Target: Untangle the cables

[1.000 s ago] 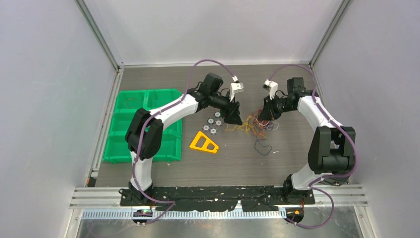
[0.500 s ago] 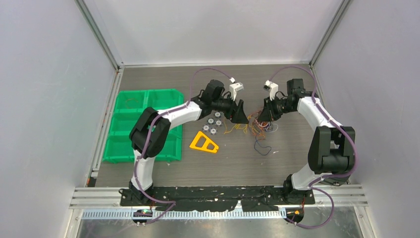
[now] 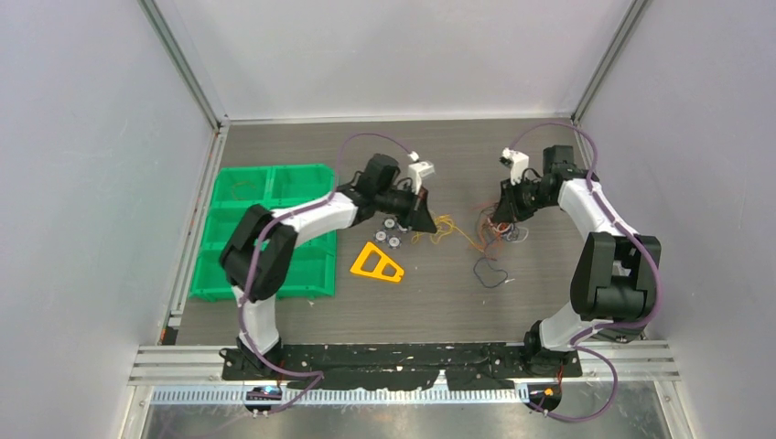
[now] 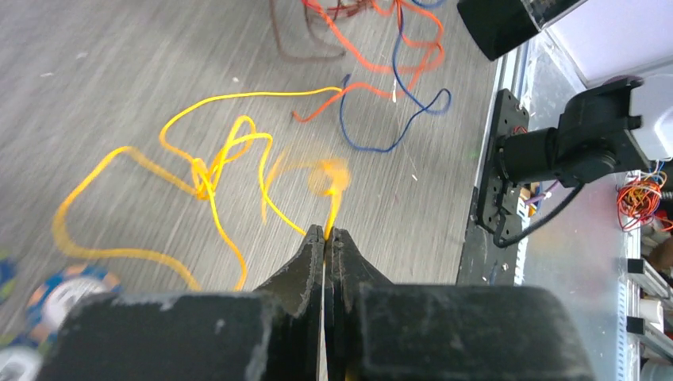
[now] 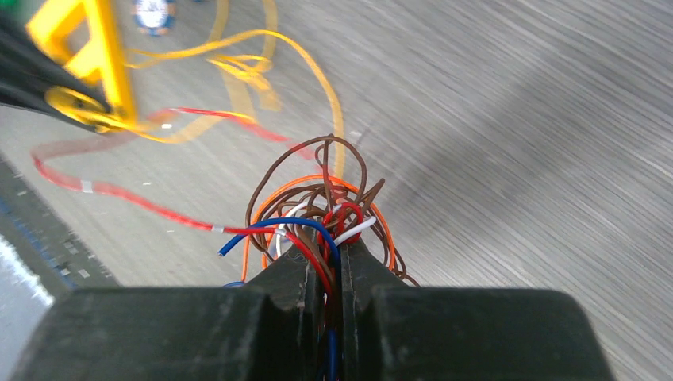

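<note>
While both arms reach over the grey, wood-grained table [image 3: 439, 306], the cables [image 3: 476, 233] lie mid-table between them as thin, glossy, curly wires. The left gripper [image 4: 327, 234] has two matte black wedge fingers. They are pinched together on one yellow wire [image 4: 206, 171], which loops and knots on itself across the table. The right gripper [image 5: 333, 255] is clamped on a bundle [image 5: 321, 208] of brown, orange, red, blue and white strands arching above its tips. One dark blue loop [image 3: 490, 272] lies loose, nearer than the bundle. Left of the wires sit one yellow plastic triangular frame [image 3: 376, 263] and a few small round discs [image 3: 395, 240], partly hidden by the left gripper. At the far left is one green plastic tray [image 3: 210, 265] divided into compartments. Compared with a second ago, the left gripper has shifted left and the right gripper right, so the yellow wire is drawn out from the heap. The left jaws, apart half a second ago, are now closed.
</note>
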Motion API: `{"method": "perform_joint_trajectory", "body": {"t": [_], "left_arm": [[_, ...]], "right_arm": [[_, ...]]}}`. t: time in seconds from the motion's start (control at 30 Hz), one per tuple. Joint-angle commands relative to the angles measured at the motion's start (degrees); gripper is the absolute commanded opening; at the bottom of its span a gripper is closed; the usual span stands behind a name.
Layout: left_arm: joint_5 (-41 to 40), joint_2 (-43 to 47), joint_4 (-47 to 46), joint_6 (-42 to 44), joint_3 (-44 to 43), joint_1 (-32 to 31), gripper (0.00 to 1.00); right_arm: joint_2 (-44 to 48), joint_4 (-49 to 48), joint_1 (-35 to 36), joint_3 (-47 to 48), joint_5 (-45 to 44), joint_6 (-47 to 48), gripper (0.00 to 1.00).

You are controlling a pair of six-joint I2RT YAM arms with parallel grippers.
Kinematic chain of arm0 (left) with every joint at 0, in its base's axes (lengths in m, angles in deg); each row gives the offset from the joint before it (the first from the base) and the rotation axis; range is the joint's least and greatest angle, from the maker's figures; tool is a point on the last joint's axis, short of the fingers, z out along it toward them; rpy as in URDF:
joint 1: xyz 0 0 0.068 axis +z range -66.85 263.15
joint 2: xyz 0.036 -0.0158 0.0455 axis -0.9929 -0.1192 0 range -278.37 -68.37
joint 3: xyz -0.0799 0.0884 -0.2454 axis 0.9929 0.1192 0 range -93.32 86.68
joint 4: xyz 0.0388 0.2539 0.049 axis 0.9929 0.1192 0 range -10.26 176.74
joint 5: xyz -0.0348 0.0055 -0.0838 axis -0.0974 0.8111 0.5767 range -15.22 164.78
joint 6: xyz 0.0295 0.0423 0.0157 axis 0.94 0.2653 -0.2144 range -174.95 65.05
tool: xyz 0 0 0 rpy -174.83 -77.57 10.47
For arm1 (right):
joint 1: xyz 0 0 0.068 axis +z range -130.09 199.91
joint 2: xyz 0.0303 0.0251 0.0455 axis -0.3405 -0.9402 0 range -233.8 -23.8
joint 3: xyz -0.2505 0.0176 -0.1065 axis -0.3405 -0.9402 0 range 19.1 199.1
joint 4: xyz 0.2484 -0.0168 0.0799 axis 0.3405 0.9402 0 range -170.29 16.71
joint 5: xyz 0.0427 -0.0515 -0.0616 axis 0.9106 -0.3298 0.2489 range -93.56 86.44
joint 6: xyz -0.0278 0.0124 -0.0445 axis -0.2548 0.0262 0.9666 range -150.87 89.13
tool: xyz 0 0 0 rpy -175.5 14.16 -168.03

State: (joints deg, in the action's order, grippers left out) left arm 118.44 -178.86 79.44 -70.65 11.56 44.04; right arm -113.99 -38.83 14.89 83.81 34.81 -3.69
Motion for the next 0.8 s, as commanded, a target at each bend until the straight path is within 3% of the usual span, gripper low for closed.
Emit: {"method": "perform_joint_trajectory", "body": {"t": [0.0, 0.13, 0.33, 0.4, 0.5, 0.6, 0.63, 0.77], "left_arm": [[3.2, 10.1, 3.8, 5.3, 3.1, 5.3, 0.00], [2.7, 11.5, 8.3, 9.5, 4.4, 7.9, 0.00], [-0.9, 9.4, 12.1, 13.0, 0.4, 7.6, 0.00], [-5.9, 6.9, 15.3, 13.2, -3.1, 6.8, 0.18], [-12.8, 2.8, 19.1, 12.3, -8.4, 5.5, 0.60], [-19.7, -0.3, 20.6, 12.1, -11.7, 3.8, 0.81], [-21.5, -1.2, 21.4, 12.1, -12.7, 3.2, 0.95], [-26.9, -5.9, 26.2, 10.8, -18.6, 0.8, 1.00]], "right_arm": [[1.1, -4.3, -4.9, 1.3, -11.0, 3.2, 0.05], [-0.8, -4.5, -7.2, 2.6, -14.6, 3.9, 0.06], [-0.7, -4.9, -7.4, 2.7, -12.6, 2.6, 0.05], [-1.0, -4.5, -7.4, 2.9, -11.5, 2.1, 0.05], [-1.2, -3.8, -7.3, 3.2, -10.5, 2.0, 0.05], [-1.1, -3.1, -7.3, 3.3, -9.9, 2.0, 0.05], [-1.1, -2.9, -7.3, 3.4, -9.7, 2.1, 0.05], [-0.9, -2.1, -7.3, 3.3, -9.1, 2.0, 0.05]]}}
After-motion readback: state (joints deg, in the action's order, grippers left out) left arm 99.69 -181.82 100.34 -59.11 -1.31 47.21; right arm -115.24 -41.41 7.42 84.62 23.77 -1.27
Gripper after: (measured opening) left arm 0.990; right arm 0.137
